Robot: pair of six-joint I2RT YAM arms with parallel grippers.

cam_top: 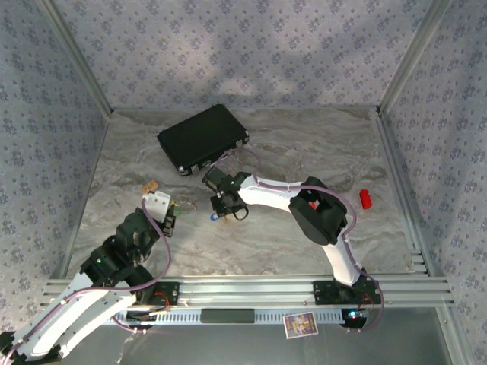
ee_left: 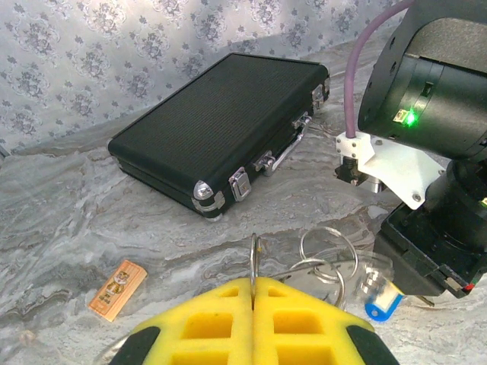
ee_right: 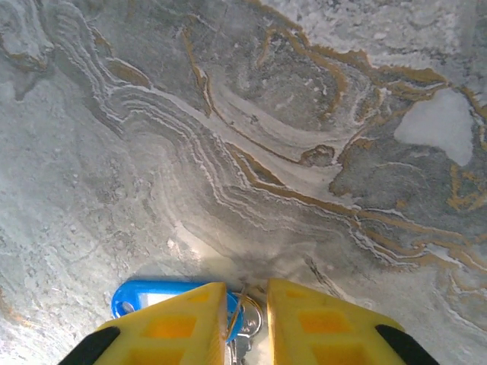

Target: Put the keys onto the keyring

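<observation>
My left gripper [ee_left: 253, 283] is shut on the keyring [ee_left: 254, 255], a thin metal ring seen edge-on that sticks up from between the yellow fingers. Linked wire rings [ee_left: 326, 255] lie just to its right, separate from a blue-tagged key [ee_left: 383, 304] under the right arm's wrist. My right gripper [ee_right: 247, 293] points down at the table. Its jaws stand a little apart, with a silver key [ee_right: 251, 325] in the gap and the blue tag [ee_right: 152, 293] beside the left finger. In the top view the two grippers [cam_top: 173, 209] [cam_top: 218, 213] sit close together at mid-table.
A black case [cam_top: 202, 138] lies closed at the back, left of centre. A small wooden tag [cam_top: 150, 185] rests left of the grippers. A red object [cam_top: 365, 198] sits near the right wall. Patterned walls enclose the marble table [cam_top: 289, 144].
</observation>
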